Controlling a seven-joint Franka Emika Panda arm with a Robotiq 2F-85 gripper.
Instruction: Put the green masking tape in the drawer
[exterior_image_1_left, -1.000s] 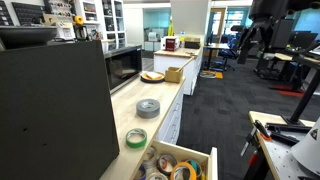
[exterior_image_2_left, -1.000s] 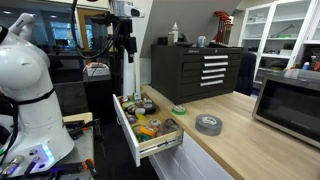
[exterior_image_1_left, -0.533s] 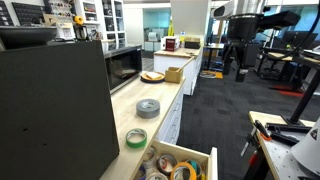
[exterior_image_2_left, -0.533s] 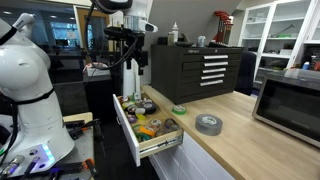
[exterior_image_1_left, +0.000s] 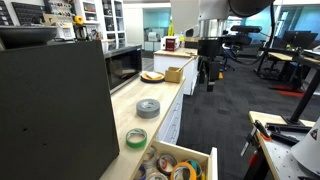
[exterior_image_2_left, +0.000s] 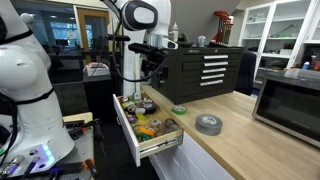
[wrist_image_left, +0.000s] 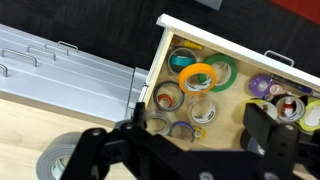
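Note:
The green masking tape (exterior_image_1_left: 136, 138) (exterior_image_2_left: 179, 109) lies flat on the wooden counter beside the open drawer (exterior_image_1_left: 205, 165) (exterior_image_2_left: 128, 137). The light wooden drawer holds several mixed-colour rolls. My gripper (exterior_image_1_left: 205, 78) (exterior_image_2_left: 150, 72) hangs in the air, open and empty, well above the counter and apart from the tape. In the wrist view the open fingers (wrist_image_left: 185, 150) frame the drawer (wrist_image_left: 165, 35) from above. The green masking tape is not visible there.
A larger grey tape roll (exterior_image_1_left: 148, 107) (exterior_image_2_left: 208, 124) (wrist_image_left: 55, 160) lies further along the counter. A microwave (exterior_image_1_left: 123, 67) (exterior_image_2_left: 288, 100), a plate (exterior_image_1_left: 152, 76) and a cardboard box (exterior_image_1_left: 174, 73) stand behind. A black tool cabinet (exterior_image_2_left: 200, 68) stands at the counter's end.
The arm has swung in from farther out over the floor toward the counter and drawer and come lower. The gripper stays open. The tapes and drawer have not moved.

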